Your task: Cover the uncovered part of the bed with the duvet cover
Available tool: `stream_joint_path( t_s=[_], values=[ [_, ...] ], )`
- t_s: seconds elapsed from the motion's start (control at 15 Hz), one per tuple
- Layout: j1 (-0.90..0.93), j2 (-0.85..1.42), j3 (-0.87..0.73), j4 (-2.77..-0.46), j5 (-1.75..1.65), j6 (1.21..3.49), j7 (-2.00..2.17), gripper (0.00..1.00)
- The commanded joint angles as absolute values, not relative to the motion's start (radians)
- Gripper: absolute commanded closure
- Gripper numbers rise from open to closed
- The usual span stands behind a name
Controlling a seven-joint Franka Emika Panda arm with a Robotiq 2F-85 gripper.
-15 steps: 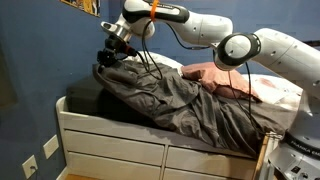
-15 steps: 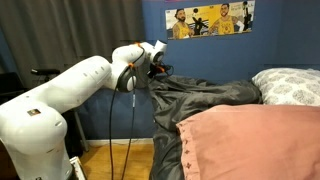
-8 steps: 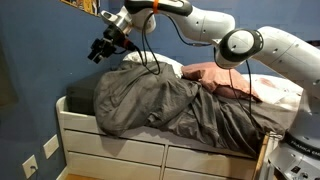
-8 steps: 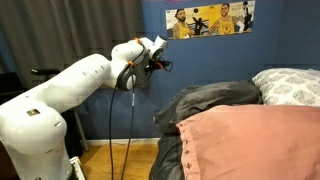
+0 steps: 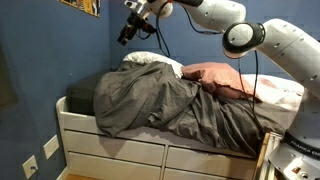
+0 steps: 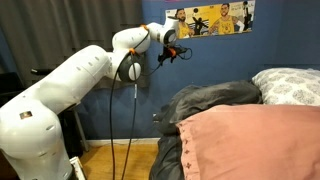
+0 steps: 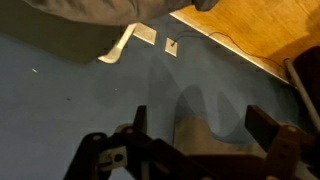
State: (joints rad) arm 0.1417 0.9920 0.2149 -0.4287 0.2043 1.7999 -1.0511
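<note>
The rumpled grey duvet cover [image 5: 170, 100] lies heaped over most of the bed [image 5: 110, 146], which has a white drawer base. A strip of dark sheet [image 5: 78, 98] shows at the bed's near end. In an exterior view the duvet cover [image 6: 212, 100] bunches up beside the pink pillow. My gripper [image 5: 128, 35] hangs high above the bed by the blue wall, clear of the fabric. It is also seen in front of the wall [image 6: 178, 52]. In the wrist view the gripper [image 7: 200, 125] is open, with the wall between its fingers [image 7: 265, 125].
A pink pillow [image 5: 215, 75] and a white pillow [image 5: 150, 58] lie at the bed's far side; the pink one [image 6: 250, 140] fills the foreground. A poster [image 6: 210, 18] hangs on the blue wall. Wooden floor [image 7: 250, 25] and a wall socket [image 7: 171, 46] lie below.
The gripper opened and let go of the duvet cover's edge, then rose up along the wall. The fabric dropped and settled on the bed.
</note>
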Motion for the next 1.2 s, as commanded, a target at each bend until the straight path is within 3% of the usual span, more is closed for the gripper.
stream_joint_path(
  t_s=[0.0, 0.73, 1.13],
  values=[
    [0.109, 0.905, 0.142, -0.445, 0.12, 1.691, -0.944, 0.0],
    [0.074, 0.747, 0.024, -0.466, -0.053, 1.177, -0.827, 0.0],
    [0.066, 0.764, 0.043, -0.454, -0.037, 1.21, -0.832, 0.0]
  ],
)
